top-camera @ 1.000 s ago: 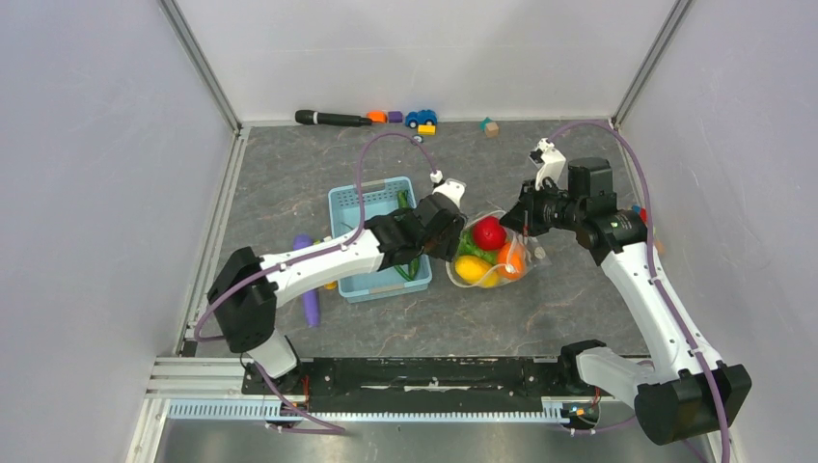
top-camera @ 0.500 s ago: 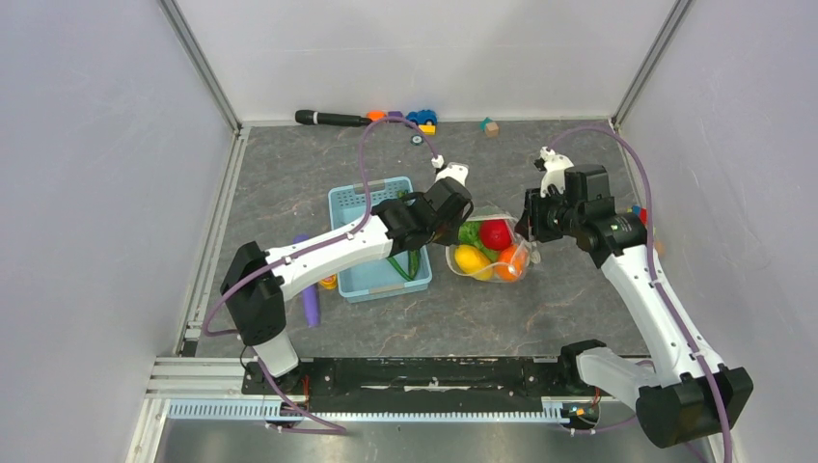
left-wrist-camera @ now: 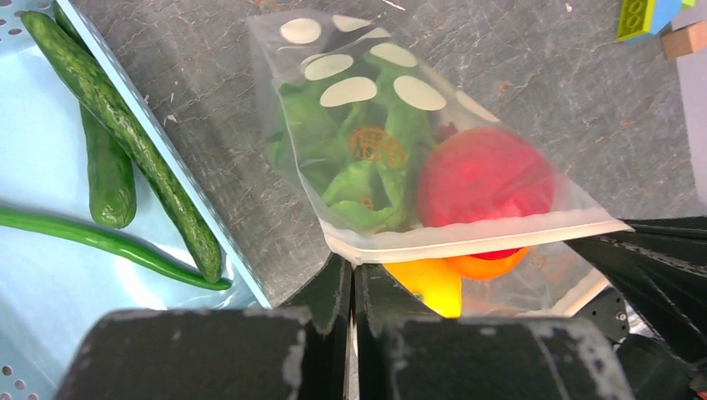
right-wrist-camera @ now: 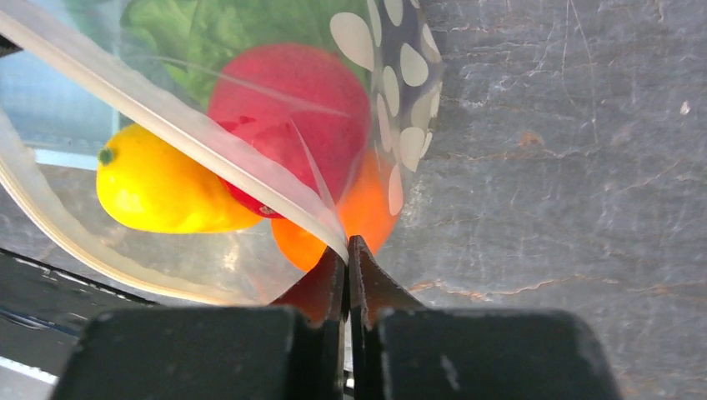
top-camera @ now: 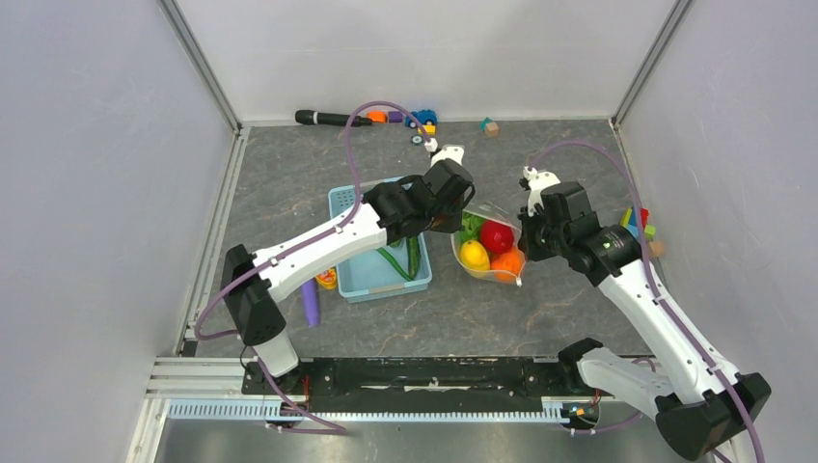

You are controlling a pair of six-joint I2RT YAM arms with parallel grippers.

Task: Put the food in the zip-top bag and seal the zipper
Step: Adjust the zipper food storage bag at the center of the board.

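Note:
The zip-top bag, clear with white dots, lies right of the basket. It holds green lettuce and red, yellow and orange pieces. Its white zipper strip runs between my two grippers. The other lip bows away from it, so the mouth gapes. My left gripper is shut on the bag's left zipper corner. My right gripper is shut on the opposite corner, the strip running into its jaws. Two green cucumbers and a thin green pod lie in the basket.
The light-blue basket stands just left of the bag, with a purple rod and a small orange piece on its left. A black microphone, a toy car and blocks line the back wall. Coloured bricks lie behind the right arm.
My left gripper moved toward the back and closed on the bag's left corner. My right wrist shifted left and nearer. The bag is drawn narrower between the two.

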